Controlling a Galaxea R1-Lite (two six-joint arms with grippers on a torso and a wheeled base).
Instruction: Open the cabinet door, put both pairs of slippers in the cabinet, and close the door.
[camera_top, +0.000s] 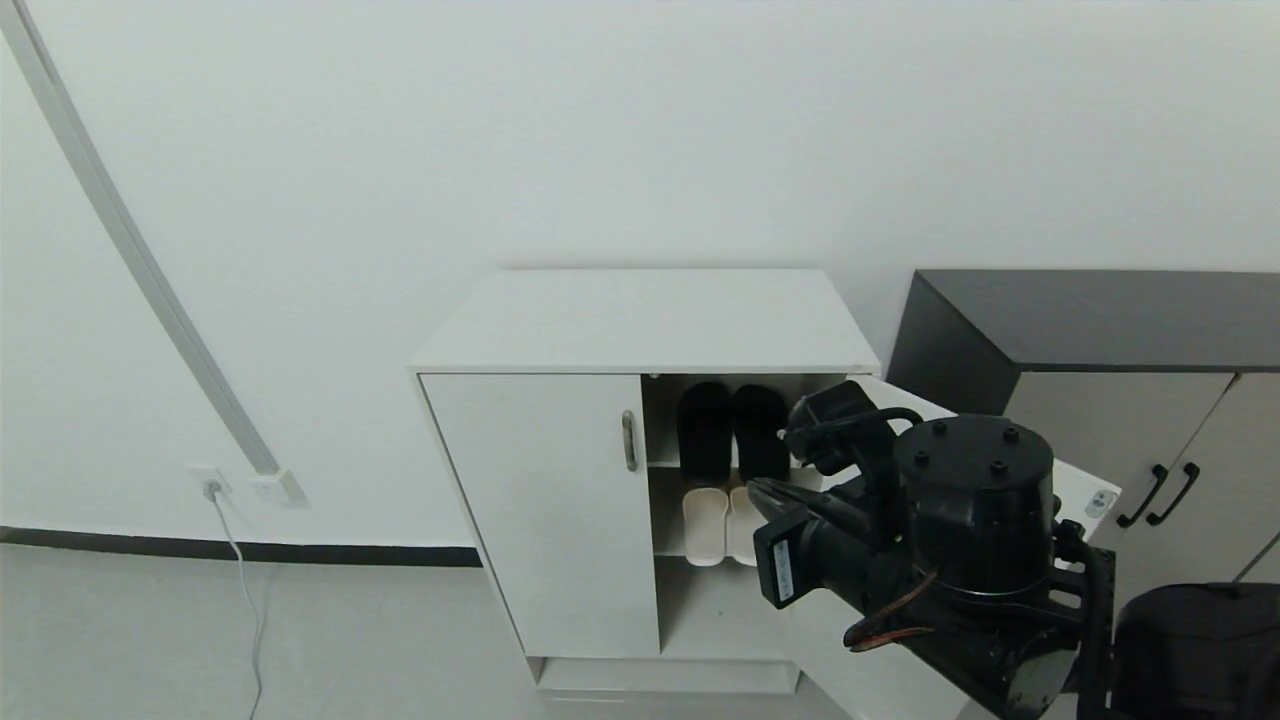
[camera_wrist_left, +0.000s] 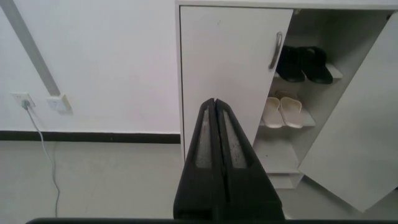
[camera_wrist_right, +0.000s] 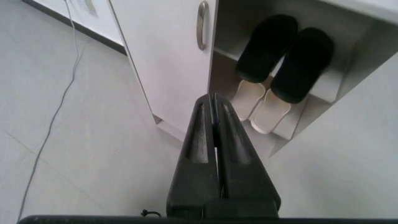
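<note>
The white cabinet (camera_top: 640, 320) has its left door (camera_top: 545, 510) closed and its right door (camera_top: 1085, 490) swung open. Black slippers (camera_top: 733, 432) (camera_wrist_left: 305, 64) (camera_wrist_right: 286, 56) lie on the upper shelf. Cream-white slippers (camera_top: 718, 525) (camera_wrist_left: 283, 112) (camera_wrist_right: 258, 106) lie on the shelf below them. My right arm (camera_top: 940, 530) stands in front of the open door. Its right gripper (camera_wrist_right: 214, 98) is shut and holds nothing, pointing at the cabinet's lower front. The left gripper (camera_wrist_left: 215, 102) is shut and empty, farther back, facing the closed door.
A dark-topped cabinet (camera_top: 1100, 320) with black handles stands to the right of the white one. A wall socket (camera_top: 212, 487) with a hanging cable sits at the left. Bare grey floor (camera_top: 250, 640) lies left of the cabinet.
</note>
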